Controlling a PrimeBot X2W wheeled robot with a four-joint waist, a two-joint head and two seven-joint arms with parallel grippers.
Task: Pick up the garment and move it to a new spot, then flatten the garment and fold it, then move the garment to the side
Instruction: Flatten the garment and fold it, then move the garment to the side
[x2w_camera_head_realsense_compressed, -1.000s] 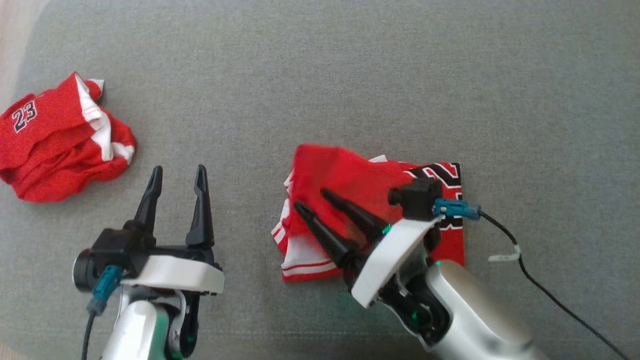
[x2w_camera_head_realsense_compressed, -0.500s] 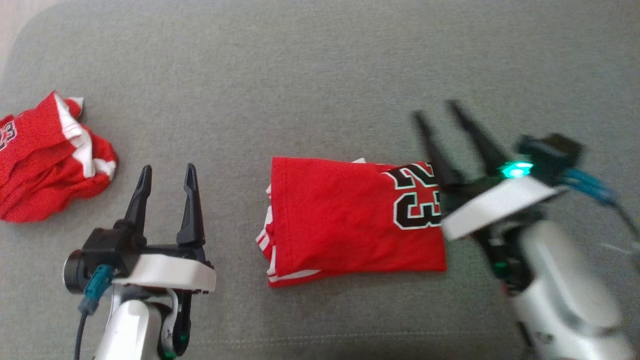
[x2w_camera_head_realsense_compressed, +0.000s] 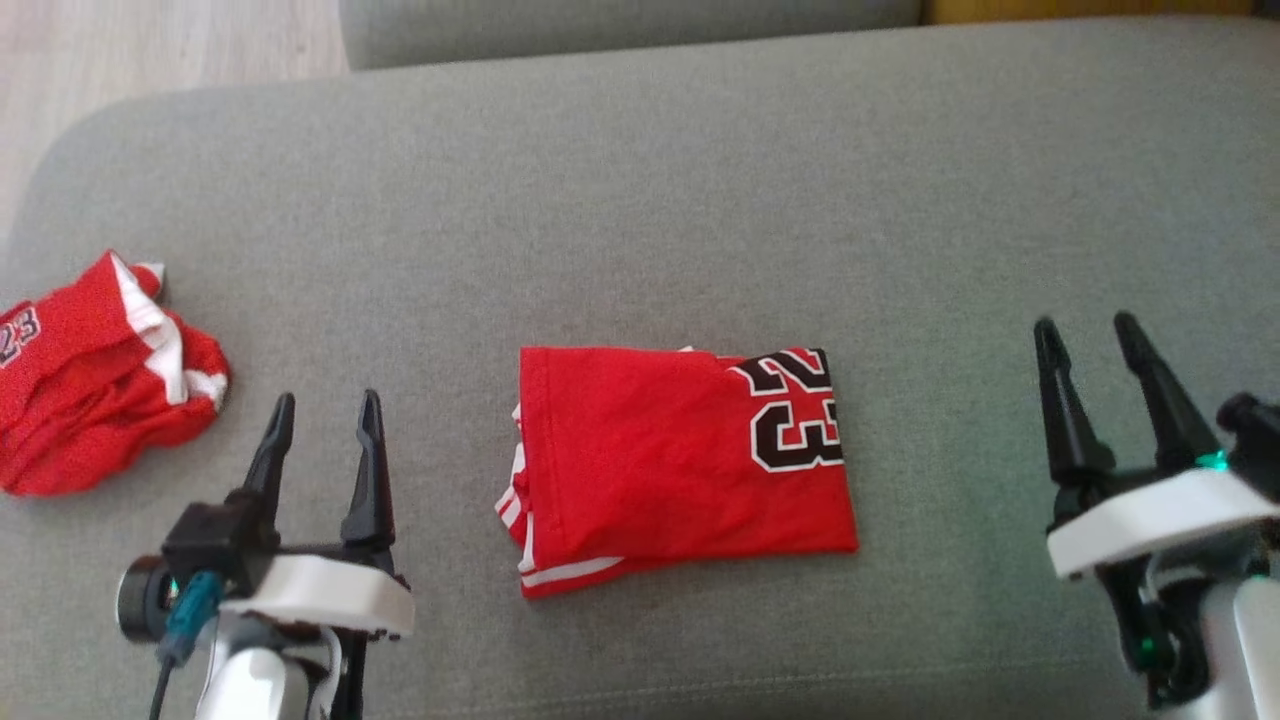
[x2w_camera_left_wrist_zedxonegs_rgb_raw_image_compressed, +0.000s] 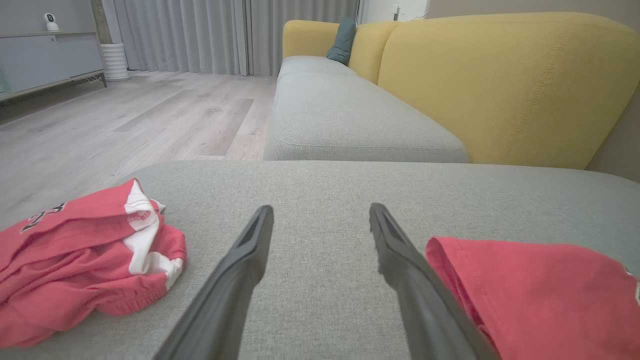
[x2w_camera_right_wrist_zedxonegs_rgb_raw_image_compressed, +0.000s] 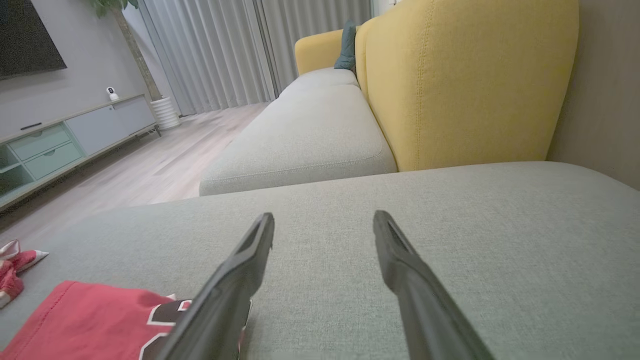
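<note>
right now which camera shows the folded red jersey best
The head view: the folded red jersey lies whole on the grey cushion, number 23 readable. The left wrist view catches one plain red end, the right wrist view a corner with part of the number.

End effectors, left gripper (x2w_camera_head_realsense_compressed: 327, 398) and right gripper (x2w_camera_head_realsense_compressed: 1085, 322): two long black tapered fingers (x2w_camera_head_realsense_compressed: 368, 480) each, matte. White curved wrist plate (x2w_camera_head_realsense_compressed: 320, 598) behind each pair. Left wrist: black camera housing (x2w_camera_head_realsense_compressed: 205, 535), teal connector (x2w_camera_head_realsense_compressed: 190, 605), black cable (x2w_camera_head_realsense_compressed: 160, 690), silver forearm (x2w_camera_head_realsense_compressed: 250, 685). Right wrist: green indicator light (x2w_camera_head_realsense_compressed: 1215, 461) (second green glow lower down).
</note>
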